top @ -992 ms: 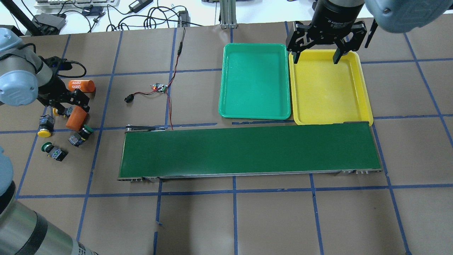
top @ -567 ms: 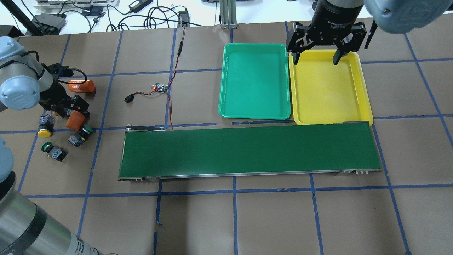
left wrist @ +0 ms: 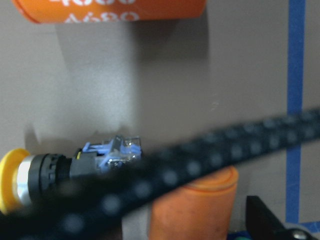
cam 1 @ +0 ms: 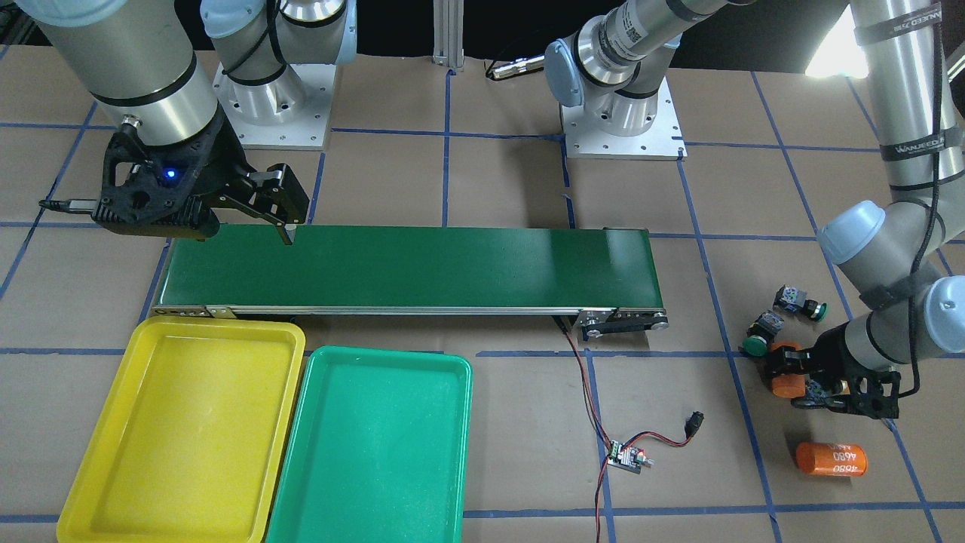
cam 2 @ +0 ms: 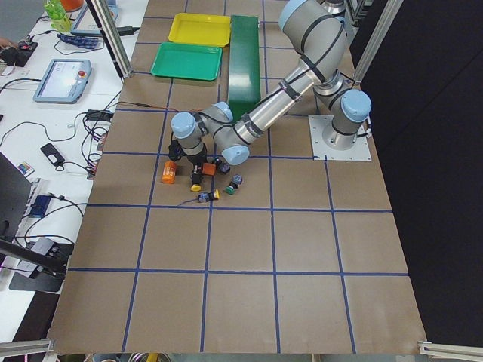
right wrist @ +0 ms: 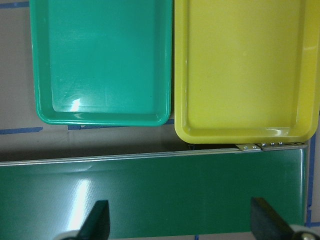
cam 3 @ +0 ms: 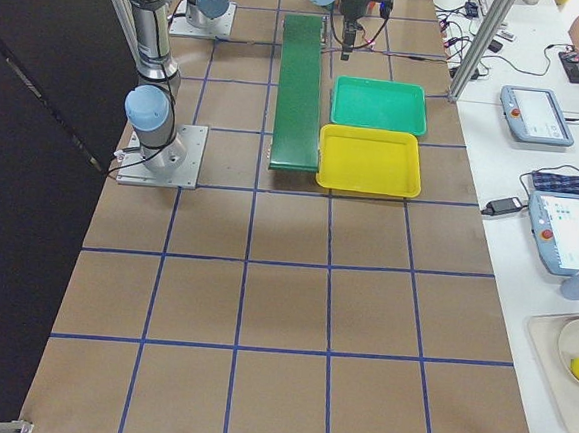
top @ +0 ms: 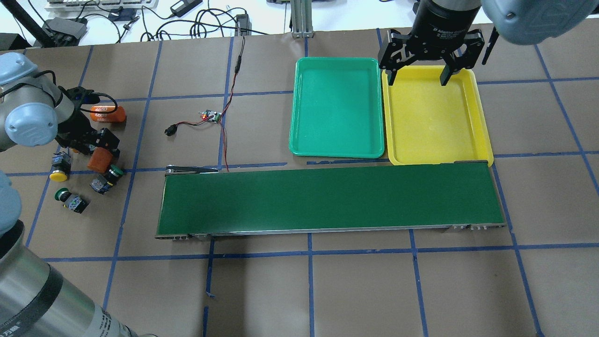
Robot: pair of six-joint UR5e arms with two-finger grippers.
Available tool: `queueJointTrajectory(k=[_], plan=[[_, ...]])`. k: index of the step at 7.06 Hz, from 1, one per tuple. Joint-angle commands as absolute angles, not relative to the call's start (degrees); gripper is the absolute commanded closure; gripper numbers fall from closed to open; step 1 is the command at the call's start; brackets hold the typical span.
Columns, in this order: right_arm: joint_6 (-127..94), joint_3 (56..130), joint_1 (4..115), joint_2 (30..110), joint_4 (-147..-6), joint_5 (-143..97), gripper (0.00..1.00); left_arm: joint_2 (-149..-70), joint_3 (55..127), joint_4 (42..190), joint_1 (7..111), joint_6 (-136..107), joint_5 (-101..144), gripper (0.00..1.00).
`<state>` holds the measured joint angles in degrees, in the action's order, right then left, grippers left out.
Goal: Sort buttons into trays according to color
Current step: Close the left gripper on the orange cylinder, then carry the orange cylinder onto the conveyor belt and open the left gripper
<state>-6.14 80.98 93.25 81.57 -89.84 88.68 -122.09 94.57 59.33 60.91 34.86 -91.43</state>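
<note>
Left end effector (top: 89,146) has edged toward an orange cylinder (top: 98,160), its grip impossible to tell; right end effector (top: 417,77) stays spread.

Table (top: 355,290) surface: brown paper, gridded with blue tape (top: 309,252). In the right-end view, a white bench (cam 3: 493,303) at 3 o'clock carries teach pendants (cam 3: 533,113); a dark backdrop (cam 3: 20,205) stands at 9 o'clock. Overhead, an aluminium post (top: 299,18) stands at 12 o'clock.

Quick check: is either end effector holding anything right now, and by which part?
Right end effector is open and empty. Left end effector sits low by a yellow button and orange cylinder; whether it grips either cannot be told.
</note>
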Motion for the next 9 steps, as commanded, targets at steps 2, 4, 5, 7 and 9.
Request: queueJointTrajectory(k=[2,4,5,7,9], plan=[[-6.15,80.77,93.42,81.74,-90.08,88.68,0.00,-118.58,94.22,60.20,61.52,34.10,-91.06,1.00],[-6.15,80.95,93.34,81.74,-89.91,88.59,0.00,-111.49,94.22,67.37,65.45,33.66,-89.66,1.00],[-6.24,80.86,93.34,81.74,-90.09,88.68,0.00,-107.53,94.74,71.59,71.66,34.18,-89.91,1.00],[-6.06,80.95,93.16,81.65,-89.91,88.77,0.00,-101.01,99.46,74.78,80.21,41.86,-89.74,1.00],[-6.15,81.04,93.08,81.65,-89.65,88.68,0.00,-93.56,110.34,74.80,83.14,57.04,-90.00,1.00]])
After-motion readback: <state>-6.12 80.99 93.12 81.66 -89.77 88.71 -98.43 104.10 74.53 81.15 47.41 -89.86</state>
